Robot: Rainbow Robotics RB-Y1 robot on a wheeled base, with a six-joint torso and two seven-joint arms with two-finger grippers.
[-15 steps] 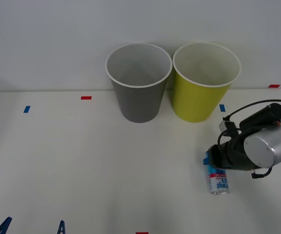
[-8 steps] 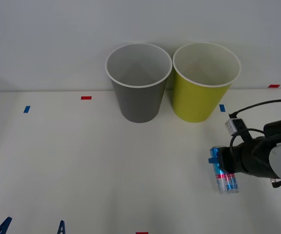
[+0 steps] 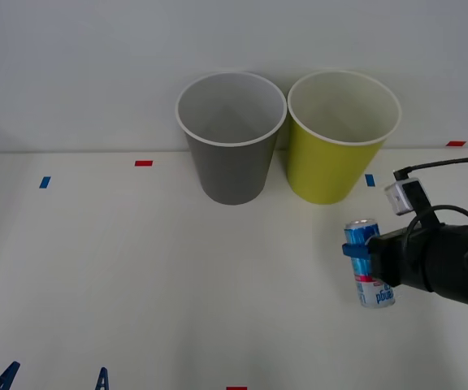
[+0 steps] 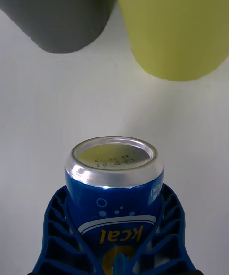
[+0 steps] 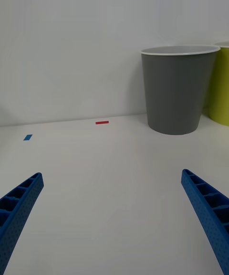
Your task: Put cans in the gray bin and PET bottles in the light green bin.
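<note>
Item: one slim drink can (image 3: 370,262), blue upper half, white lower half with blue lettering, silver ends; held near upright with a slight lean, toward the right edge of the counter (image 3: 136,268), in front of the light green bin and apart from it. Its base is lifted clear of the counter. Right tool (image 3: 364,252): blue ribbed fingers (image 4: 62,237) clenched around the can on both sides at mid-height, the arm reaching in from the right edge; in the right wrist view the can's silver rim (image 4: 114,155) with printed date code faces the camera, its blue wall seated between the two fingers. Gray bin (image 3: 231,138): tall tapered bucket shape, white rim, pale inside, upright at the far edge of the counter near the middle. Light green bin (image 3: 341,136): same shape, yellow-green, upright just beside the gray bin on its right, rims nearly touching. Left tool (image 5: 114,217): released, its two blue fingers spread wide, parked well above the near-left corner of the counter, facing the gray bin, well apart from it. Counter markings: small red tape (image 3: 143,163) and blue tape (image 3: 45,182) toward the far-left part.
</note>
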